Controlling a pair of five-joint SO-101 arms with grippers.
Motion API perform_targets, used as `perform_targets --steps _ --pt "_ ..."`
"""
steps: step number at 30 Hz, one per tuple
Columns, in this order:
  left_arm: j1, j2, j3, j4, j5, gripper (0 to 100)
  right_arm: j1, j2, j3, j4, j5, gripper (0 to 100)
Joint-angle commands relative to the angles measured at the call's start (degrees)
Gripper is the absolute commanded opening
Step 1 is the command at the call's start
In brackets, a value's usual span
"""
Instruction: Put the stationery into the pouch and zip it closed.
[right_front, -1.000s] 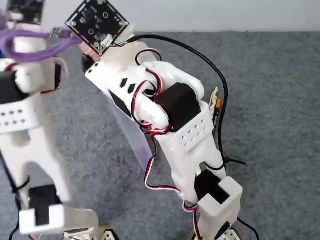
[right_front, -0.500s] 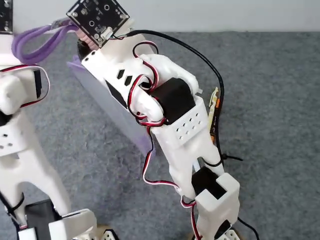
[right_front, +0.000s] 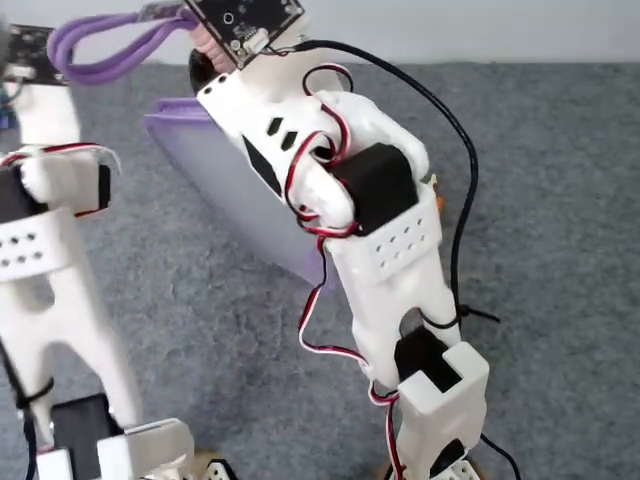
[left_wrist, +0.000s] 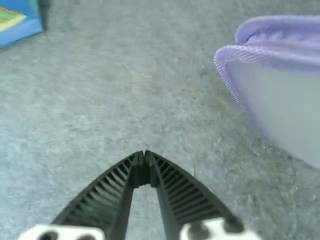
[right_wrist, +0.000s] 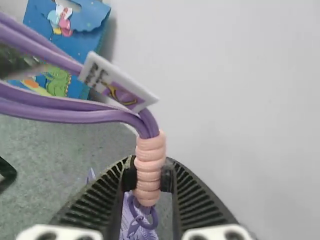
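Observation:
The lavender pouch (right_front: 235, 195) hangs tilted above the grey carpet, one corner low, held by its top end. My right gripper (right_wrist: 148, 169) is shut on the pink coiled pull (right_wrist: 149, 165) at that end. The purple strap (right_wrist: 60, 107) and its white tag (right_wrist: 116, 84) run off from the pull. In the high view the strap (right_front: 105, 52) loops out to the left beside the right arm's camera board (right_front: 245, 14). My left gripper (left_wrist: 144, 157) is shut on nothing, just over the carpet, with the pouch's ribbed edge (left_wrist: 235, 70) a short way off to its side.
A blue printed card packet (right_wrist: 62, 42) stands against the white wall; its corner (left_wrist: 17, 20) shows in the left wrist view. A small orange thing (right_front: 438, 197) pokes out behind the right arm. Black cable (right_front: 455, 200) trails along that arm. The left arm (right_front: 50, 250) stands at the left.
The right arm has swung up and to the right, lifting the pouch by its pull so more of it shows. The left arm has shifted at the left edge.

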Motion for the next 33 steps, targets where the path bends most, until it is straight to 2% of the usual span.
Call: perform_targets --steps 1,7,10,15,21,27,33 --pt "2.2 3.52 -0.22 -2.02 -0.79 2 -0.57 -1.1 -4.04 0.75 -0.35 0.8" --pt "4.84 14.59 -9.98 -5.89 1.41 2 -4.35 -1.1 -6.86 7.78 -0.35 0.8" --pt "7.56 21.45 -20.0 -4.04 4.31 2 -6.46 -1.1 -7.47 9.89 -0.35 0.8" --pt "15.12 31.47 -35.74 1.23 4.84 2 -7.34 -0.66 -7.38 9.8 -0.35 0.8" --pt "18.81 32.18 -40.04 1.14 4.57 2 -7.16 -0.48 -7.21 10.24 -0.35 0.8" --pt "15.74 32.18 -39.87 1.23 4.48 2 -6.99 1.27 -3.96 12.18 -0.35 0.8" --pt "9.05 32.09 -40.22 1.23 4.48 2 -6.99 5.14 -1.76 14.73 -0.7 0.8"
